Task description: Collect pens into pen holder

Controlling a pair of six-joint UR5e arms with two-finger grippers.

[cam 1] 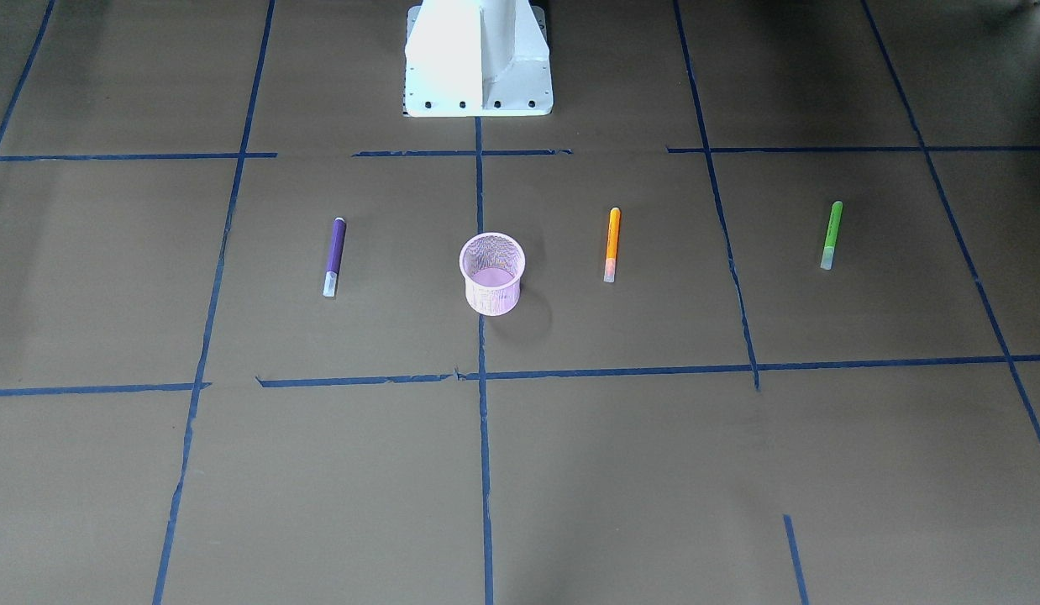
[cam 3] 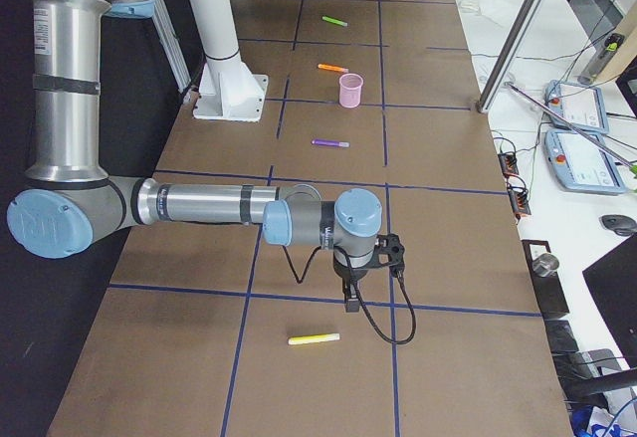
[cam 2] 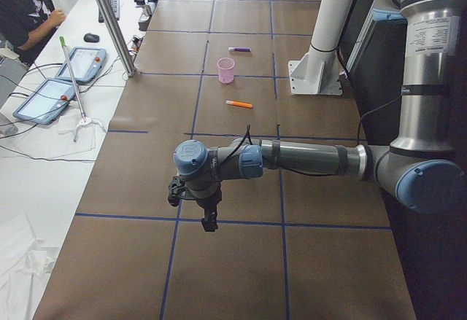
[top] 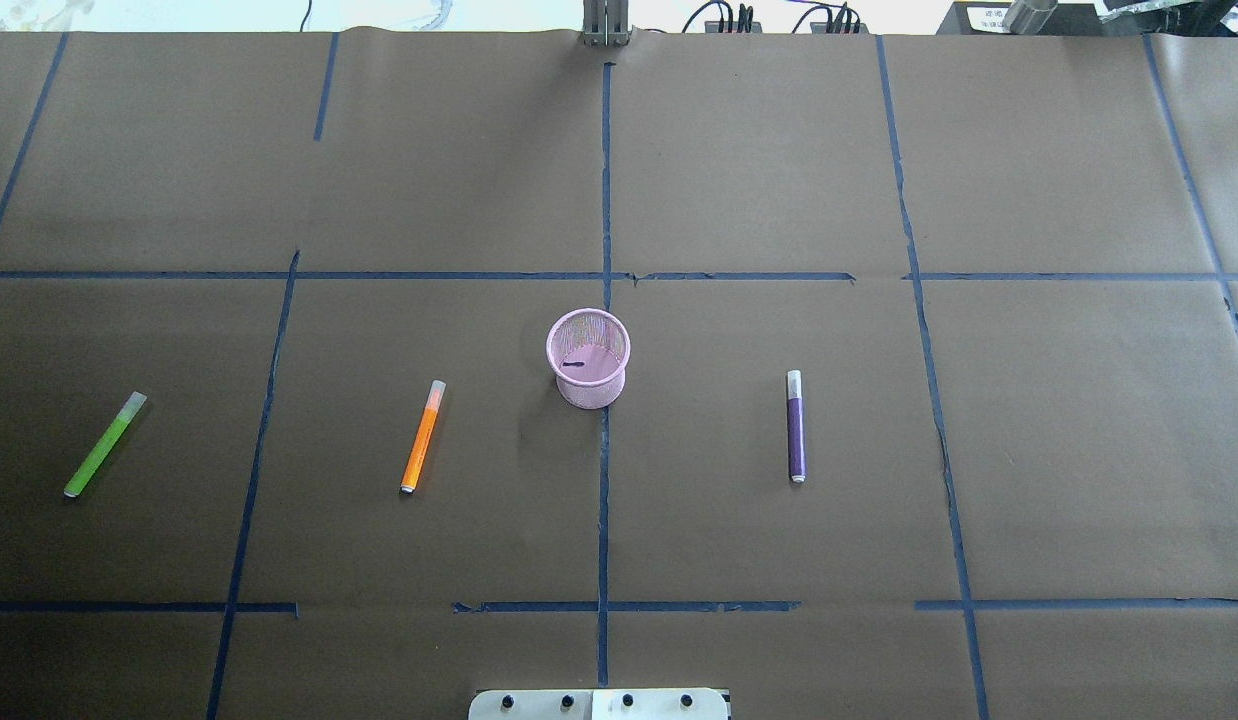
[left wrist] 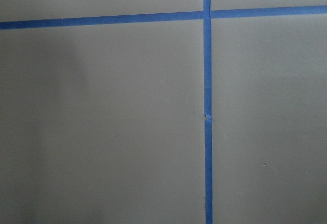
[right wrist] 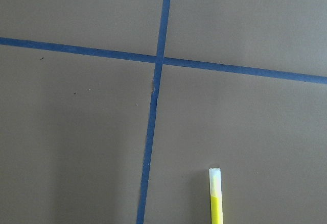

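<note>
Three probably light, stiff, slippery markers, the purple pen (cam 1: 334, 256), orange pen (cam 1: 611, 244) and green pen (cam 1: 832, 235), lie flat on the worktop (cam 1: 654, 470) either side of the upright pen holder (cam 1: 492, 274), best pinched mid-barrel, though whether the left fingers (cam 2: 209, 221) or right fingers (cam 3: 351, 301) are spread cannot be told.

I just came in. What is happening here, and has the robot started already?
Nothing is being handled yet. The purple pen, orange pen and green pen lie flat, apart from the pink pen holder, which stands upright with no pen in it. A yellow pen lies further off, near the right gripper. The left gripper hangs far on the other side. Neither touches a pen.
</note>
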